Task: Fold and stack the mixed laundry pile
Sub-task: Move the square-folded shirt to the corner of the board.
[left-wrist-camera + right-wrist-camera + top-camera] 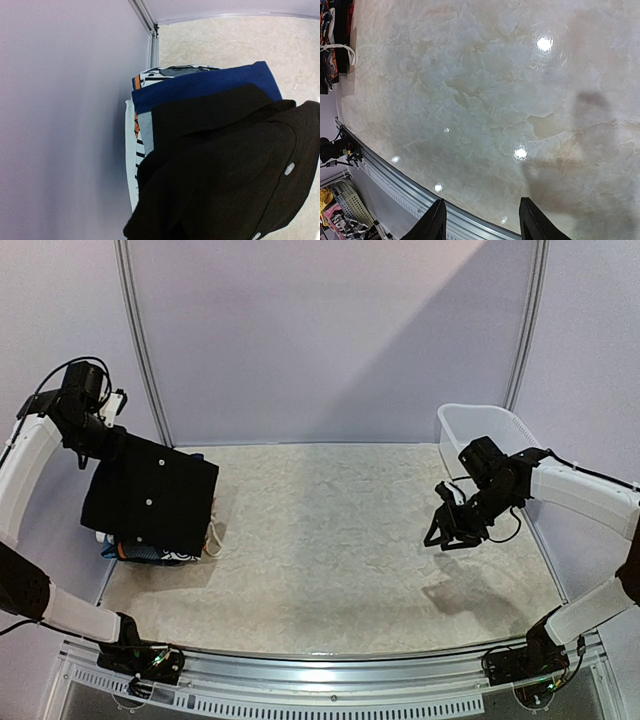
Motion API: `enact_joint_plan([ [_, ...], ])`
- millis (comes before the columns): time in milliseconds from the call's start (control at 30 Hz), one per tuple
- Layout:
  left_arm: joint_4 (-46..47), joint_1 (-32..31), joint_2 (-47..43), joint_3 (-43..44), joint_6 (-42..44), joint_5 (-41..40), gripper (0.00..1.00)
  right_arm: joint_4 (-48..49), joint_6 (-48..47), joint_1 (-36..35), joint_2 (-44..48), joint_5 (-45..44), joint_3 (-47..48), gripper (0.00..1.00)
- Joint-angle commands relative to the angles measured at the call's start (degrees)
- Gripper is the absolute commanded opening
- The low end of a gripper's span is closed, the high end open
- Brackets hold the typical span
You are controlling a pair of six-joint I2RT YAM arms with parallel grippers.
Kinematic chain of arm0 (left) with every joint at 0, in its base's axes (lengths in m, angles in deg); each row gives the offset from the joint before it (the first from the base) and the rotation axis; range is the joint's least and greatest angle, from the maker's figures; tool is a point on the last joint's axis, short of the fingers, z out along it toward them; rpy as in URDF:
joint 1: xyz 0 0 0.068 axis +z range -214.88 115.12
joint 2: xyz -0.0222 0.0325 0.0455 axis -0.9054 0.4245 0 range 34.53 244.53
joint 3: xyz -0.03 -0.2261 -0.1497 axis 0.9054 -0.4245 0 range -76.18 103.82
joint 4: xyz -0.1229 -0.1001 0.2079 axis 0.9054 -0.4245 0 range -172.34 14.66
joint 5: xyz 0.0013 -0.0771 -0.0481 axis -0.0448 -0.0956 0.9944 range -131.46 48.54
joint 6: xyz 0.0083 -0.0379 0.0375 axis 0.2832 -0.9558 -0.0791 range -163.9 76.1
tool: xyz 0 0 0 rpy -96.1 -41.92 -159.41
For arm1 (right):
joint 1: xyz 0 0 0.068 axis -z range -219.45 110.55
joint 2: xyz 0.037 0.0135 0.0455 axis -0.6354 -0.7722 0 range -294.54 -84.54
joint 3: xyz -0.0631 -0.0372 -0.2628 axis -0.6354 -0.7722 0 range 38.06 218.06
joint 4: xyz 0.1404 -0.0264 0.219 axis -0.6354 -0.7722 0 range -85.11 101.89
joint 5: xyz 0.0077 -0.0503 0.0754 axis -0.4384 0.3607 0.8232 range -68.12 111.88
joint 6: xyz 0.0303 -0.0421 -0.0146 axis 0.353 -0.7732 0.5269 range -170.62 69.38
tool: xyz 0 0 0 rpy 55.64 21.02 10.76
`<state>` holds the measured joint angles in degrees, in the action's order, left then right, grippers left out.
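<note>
Along the left table edge: folded pile (150,552) of navy blue cloth (200,85), black-and-white striped cloth (141,150) and orange-trimmed print, close to the lilac wall (65,125); open room to its right.
On top: large black buttoned garment (155,495) draped over the pile, far corner lifted.
Left arm: raised at far left, left gripper (108,438) clenched on that garment's corner.
Right arm: bent over mid-right, right gripper (445,528) hovering, fingers (432,222) parted, empty.
Surface: pale marbled tabletop (330,530); white plastic tub (490,425) at far right.

Marbled table (340,540) — laundry pile (160,550) left, white tub (480,435) right
</note>
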<state>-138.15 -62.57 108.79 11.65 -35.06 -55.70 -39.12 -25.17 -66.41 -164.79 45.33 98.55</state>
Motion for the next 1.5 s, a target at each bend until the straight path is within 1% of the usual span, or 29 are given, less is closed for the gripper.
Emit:
enact_joint_plan([
  [0, 4.3, 2.3, 1.6, -1.4, 0.9, 1.5, 0.0, -1.1, 0.5, -0.3, 0.3, -1.2, 1.4, 0.5],
  [167, 6.4, 5.3, 2.8, -2.5, 1.1, 2.7, 0.0, -1.2, 0.6, -0.3, -0.1, -1.4, 1.7, 0.5],
  [367, 7.9, 8.5, 6.2, -2.9, 0.6, 4.8, 0.0, -1.4, 0.6, -0.3, -1.0, -1.4, 2.4, 0.5],
  [867, 11.2, 13.5, 14.4, -2.4, -0.8, 6.9, 0.0, -1.9, 1.3, -0.3, -2.3, -1.5, 3.2, 0.5],
  [1067, 12.3, 14.5, 15.9, -3.4, -1.4, 5.8, 0.0, -2.2, 1.8, -0.3, -2.5, -1.6, 3.7, 0.5],
  [1300, 13.6, 15.0, 17.7, -3.5, -2.9, 1.9, 0.0, -2.9, 2.2, -0.3, -2.5, -1.8, 4.5, 0.5],
  [1467, 13.8, 15.5, 19.4, -1.8, -4.2, -1.0, 0.0, -3.4, 2.2, -0.3, -2.1, -1.9, 4.6, 0.5],
])
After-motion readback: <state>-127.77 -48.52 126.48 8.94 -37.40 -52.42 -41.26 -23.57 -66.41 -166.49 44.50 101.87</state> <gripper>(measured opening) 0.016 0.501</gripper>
